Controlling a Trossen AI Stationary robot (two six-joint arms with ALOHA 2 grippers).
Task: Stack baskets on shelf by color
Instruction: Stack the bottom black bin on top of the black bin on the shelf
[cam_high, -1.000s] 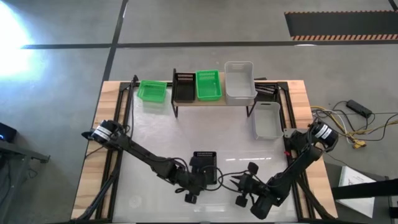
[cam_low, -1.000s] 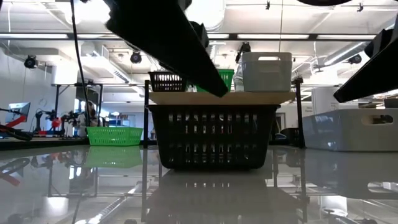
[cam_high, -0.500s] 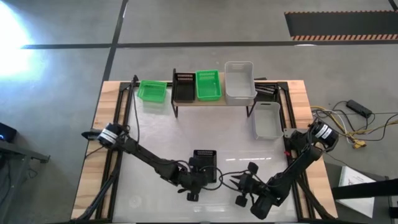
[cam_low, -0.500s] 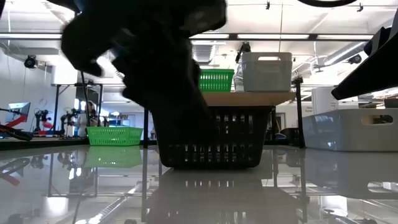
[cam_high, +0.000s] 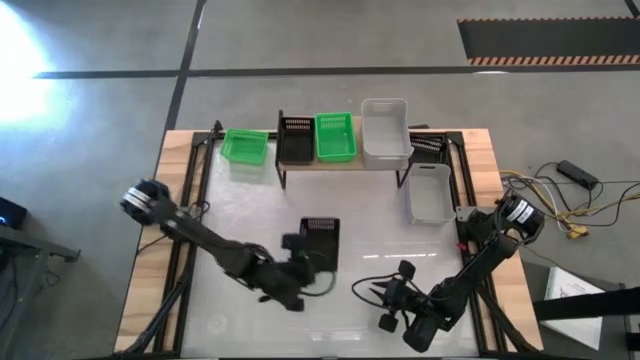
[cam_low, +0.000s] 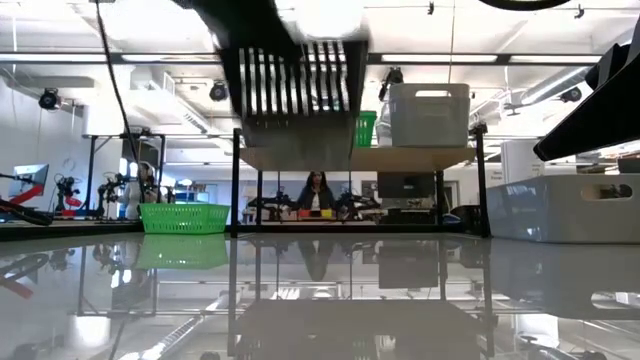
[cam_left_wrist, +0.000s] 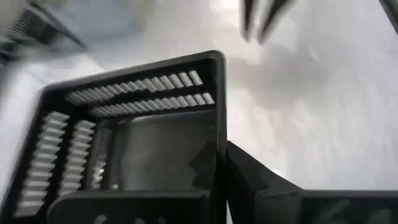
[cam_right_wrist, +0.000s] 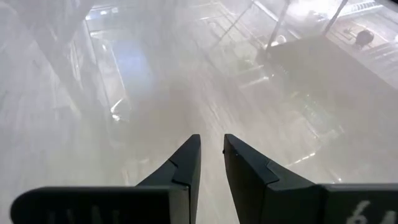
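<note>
A black slotted basket (cam_high: 321, 236) hangs above the middle of the table, clear of it in the low view (cam_low: 295, 90), with my left gripper (cam_high: 300, 245) shut on it. The shelf (cam_high: 345, 165) at the far edge carries a black basket (cam_high: 296, 141), a green basket (cam_high: 335, 137) and a white basket (cam_high: 385, 131), each resting on its bottom. Another green basket (cam_high: 244, 146) sits on the table left of the shelf, and a white one (cam_high: 430, 192) right of it. My right gripper (cam_high: 366, 290) waits low near the front edge, a narrow gap between its fingers and nothing in it. My left gripper holds the black basket by the rim of its near wall, near the left corner. One finger (cam_left_wrist: 200, 165) is inside the basket and the other (cam_left_wrist: 261, 186) outside. The fingers reach in from the near left. The basket is lifted clear of the table.
A black slotted thing (cam_high: 430, 146) lies behind the white basket at the far right. Bare glossy tabletop (cam_high: 250, 215) stretches between the shelf and the grippers. A person (cam_low: 316, 190) shows in the room beyond the shelf.
My left gripper has taken hold of the black basket, which stood on the table near the front, and raised it. The basket is now lifted clear and has come a little toward the far edge and the shelf. My right arm has kept still.
</note>
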